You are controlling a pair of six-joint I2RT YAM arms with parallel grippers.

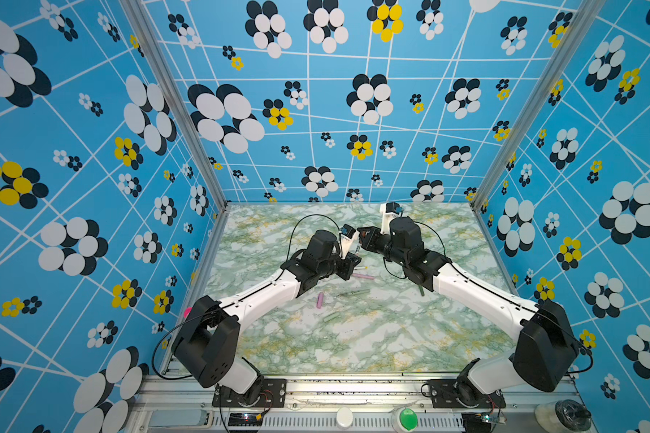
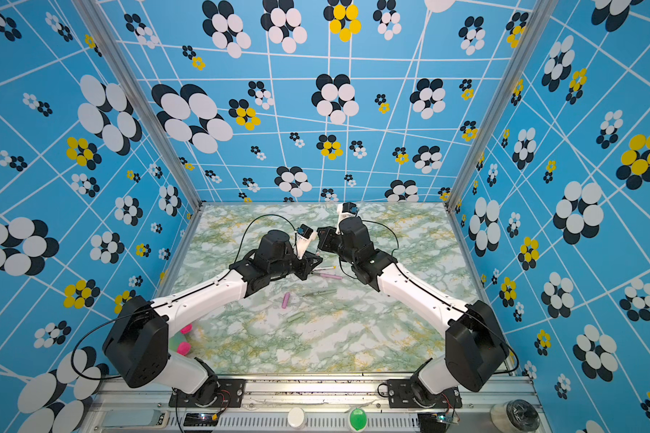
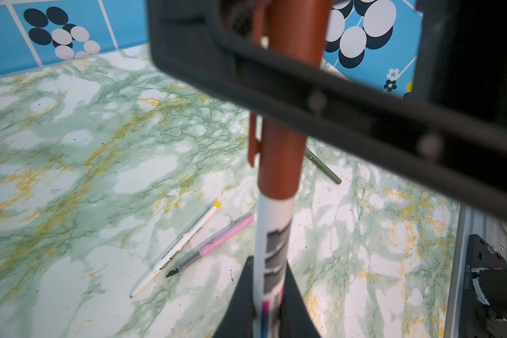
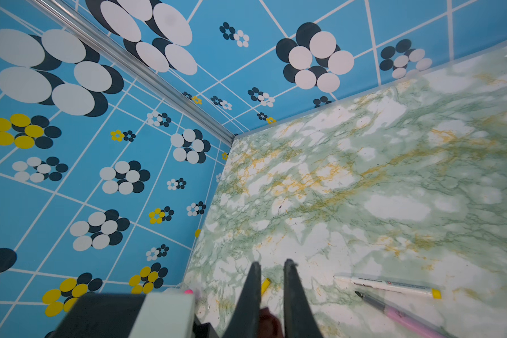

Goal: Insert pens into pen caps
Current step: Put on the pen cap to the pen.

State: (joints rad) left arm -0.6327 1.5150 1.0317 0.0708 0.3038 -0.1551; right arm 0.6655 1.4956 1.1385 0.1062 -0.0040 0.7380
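Left jaws: on the left gripper point(image 3: 269, 263) they are pinched tight on the printed lower barrel of the white pen point(image 3: 271, 234), one pad on each side.
Right jaws: on the right gripper point(image 4: 272, 263) they stand almost together, clamped on the brown cap point(image 3: 284, 146); a brown patch shows between them in the right wrist view.
Pen and cap: the cap's mouth sits over the barrel and the two are in line, held in the air above the middle of the worktop point(image 1: 391, 337), toward its back edge. I cannot tell whether the cap has seated fully.
Risk, slip: the pen is gripped far from the joint, so a hard push could slide the barrel through the pads and leave the cap loose.
Risk, skew: if the arms drift out of line, the cap could jam or lever the pen out of the grip.
Risk, early release: letting go of an unseated cap could drop it among the loose pens.
Waiting: the yellow-ended pen point(image 3: 182, 243) and the pink pen point(image 3: 217, 243) lie side by side near the middle; the pink cap point(image 1: 320, 300) and the pale green cap point(image 1: 331, 317) lie nearer the front edge.
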